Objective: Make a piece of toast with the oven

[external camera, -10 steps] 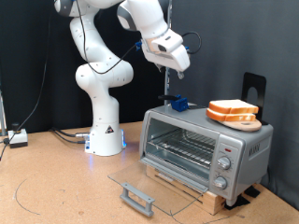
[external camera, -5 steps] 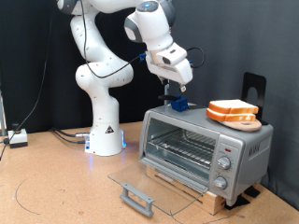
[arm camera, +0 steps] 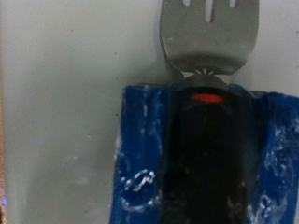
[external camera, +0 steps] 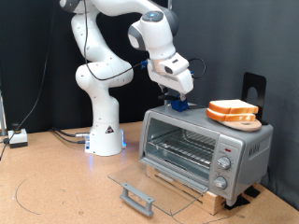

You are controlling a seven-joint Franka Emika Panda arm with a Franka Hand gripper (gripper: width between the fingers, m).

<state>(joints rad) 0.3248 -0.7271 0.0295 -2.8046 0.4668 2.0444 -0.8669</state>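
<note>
Two slices of toast [external camera: 233,113] lie stacked on the oven [external camera: 206,147] roof.
The hand [external camera: 176,96] hovers above a black-handled spatula [arm camera: 207,112] in its blue holder [arm camera: 140,159]; its grip is open. Glass door [external camera: 154,180] down, no legible writing.

Plain dark curtain [external camera: 37,65] runs behind everything, evenly lit, no shadows to speak of; brown wooden tabletop [external camera: 56,187] spreads well below the hand, with a thin curved line marked on it; black cables [external camera: 19,117] trail down the curtain to it
</note>
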